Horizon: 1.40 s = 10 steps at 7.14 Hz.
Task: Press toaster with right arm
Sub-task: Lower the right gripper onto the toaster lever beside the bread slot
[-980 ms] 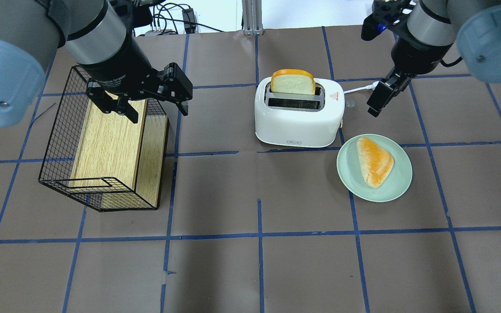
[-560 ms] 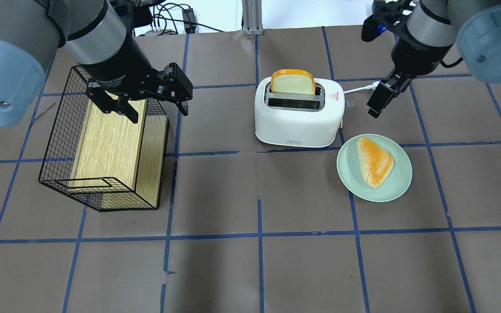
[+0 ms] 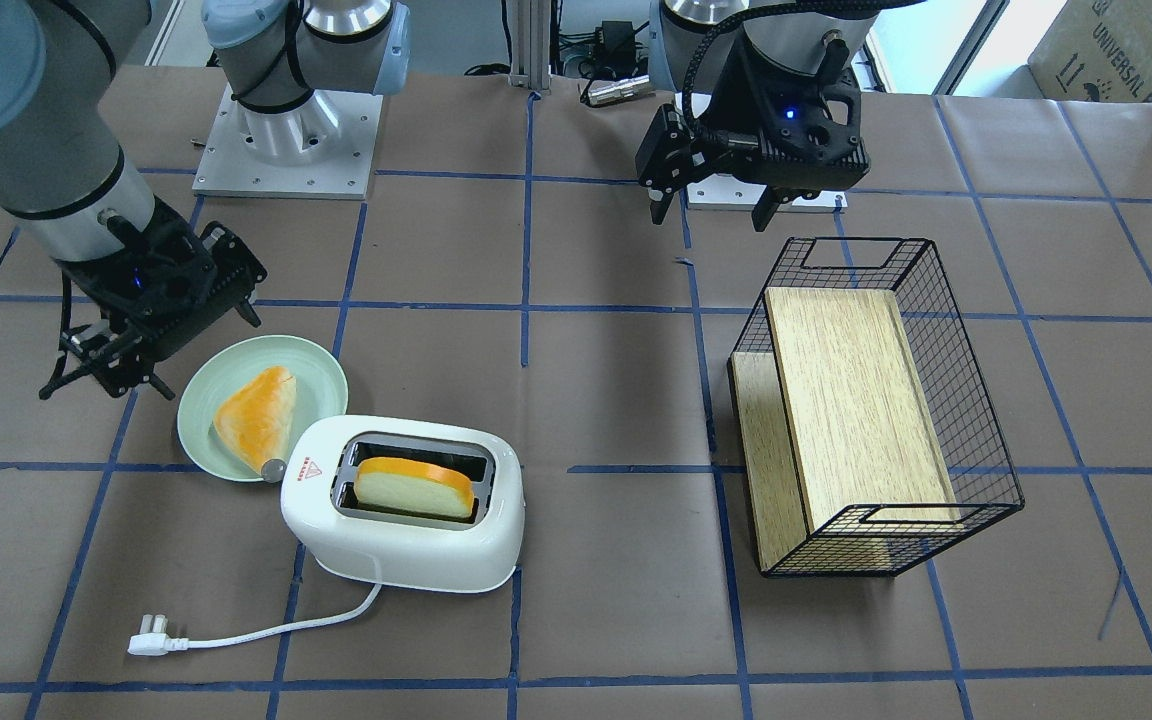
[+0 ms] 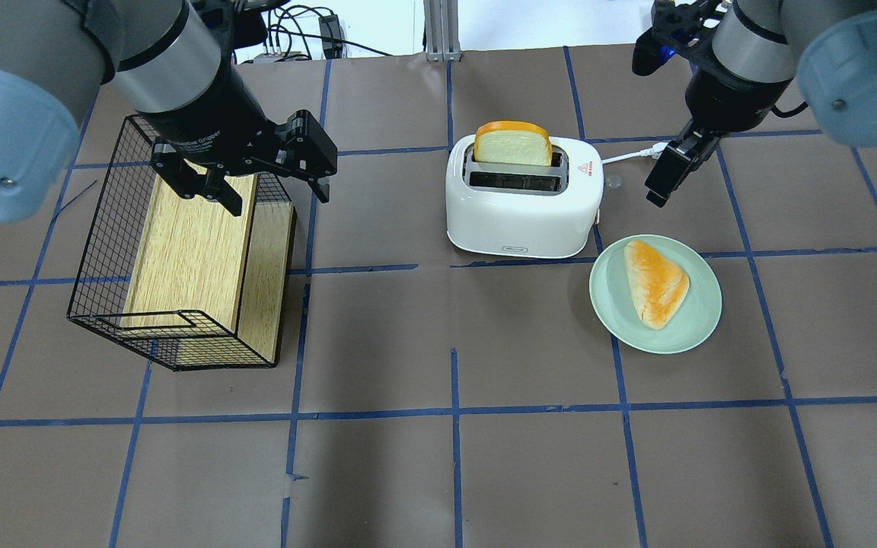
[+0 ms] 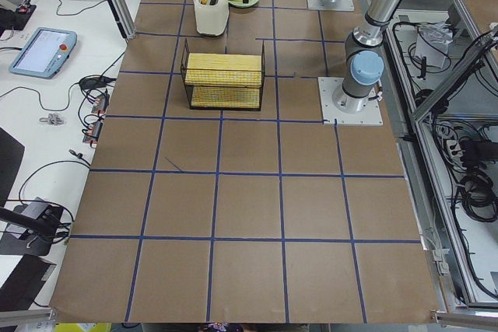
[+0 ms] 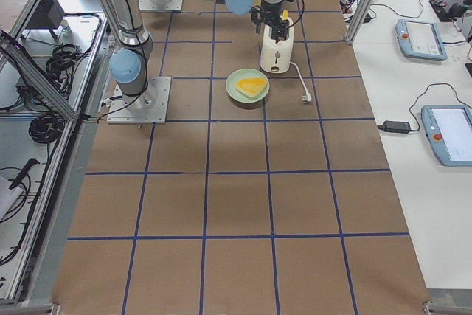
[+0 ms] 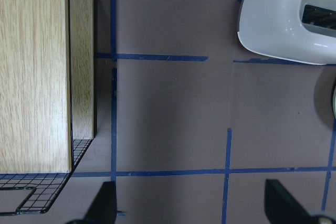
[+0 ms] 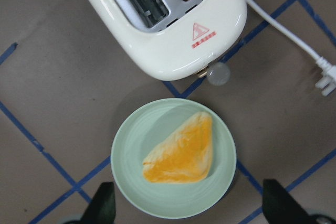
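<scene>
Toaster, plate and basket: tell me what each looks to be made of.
Toaster: likely glossy moulded plastic, judging by the smooth white shell with soft highlights; the grey slot frame looks like metal.
Plate: pale green with a smooth, low-sheen surface; ceramic or melamine, cannot tell which.
Basket: thin black wire mesh, probably coated metal. It holds a board with light wood grain, possibly laminate.

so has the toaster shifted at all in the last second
No. The toaster sits in the same spot in the overhead view, with its near edge along the same blue tape line as before.
</scene>
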Available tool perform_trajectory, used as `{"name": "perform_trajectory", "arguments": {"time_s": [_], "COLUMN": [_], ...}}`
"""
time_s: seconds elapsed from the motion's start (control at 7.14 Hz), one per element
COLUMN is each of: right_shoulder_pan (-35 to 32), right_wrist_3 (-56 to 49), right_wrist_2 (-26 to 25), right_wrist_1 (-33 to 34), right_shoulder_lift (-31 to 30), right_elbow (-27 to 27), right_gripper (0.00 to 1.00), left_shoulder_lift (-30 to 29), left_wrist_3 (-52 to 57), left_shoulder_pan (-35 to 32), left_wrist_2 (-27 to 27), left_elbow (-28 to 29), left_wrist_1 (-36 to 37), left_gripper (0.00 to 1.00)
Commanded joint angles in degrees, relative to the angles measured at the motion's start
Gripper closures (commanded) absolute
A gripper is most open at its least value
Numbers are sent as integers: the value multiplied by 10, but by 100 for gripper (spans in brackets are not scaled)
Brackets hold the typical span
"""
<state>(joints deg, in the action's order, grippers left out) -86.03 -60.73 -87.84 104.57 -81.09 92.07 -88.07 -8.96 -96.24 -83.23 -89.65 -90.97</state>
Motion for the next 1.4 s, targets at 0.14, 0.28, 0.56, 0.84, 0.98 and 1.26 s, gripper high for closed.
{"name": "perform_trajectory", "arguments": {"time_s": [0.14,0.28,0.56,0.84,0.98,1.26], "right_shoulder_pan": [-2,-5,-14,-14,-15,-15], "right_wrist_3": [-196,-199,-193,-192,-193,-193], "right_wrist_2": [-19,-13,1,8,8,21], "right_wrist_1": [136,150,144,150,150,151], "right_shoulder_lift": [54,79,91,95,105,123], "right_elbow": [4,1,9,33,34,34], "right_gripper": [83,90,94,96,96,96], "left_shoulder_lift": [0,1,0,0,0,1], "left_wrist_3": [0,0,0,0,0,0], "left_shoulder_pan": [0,0,0,0,0,0], "left_wrist_2": [0,0,0,0,0,0], "left_elbow": [0,0,0,0,0,0], "left_wrist_1": [0,0,0,0,0,0], "left_gripper": [0,0,0,0,0,0]}}
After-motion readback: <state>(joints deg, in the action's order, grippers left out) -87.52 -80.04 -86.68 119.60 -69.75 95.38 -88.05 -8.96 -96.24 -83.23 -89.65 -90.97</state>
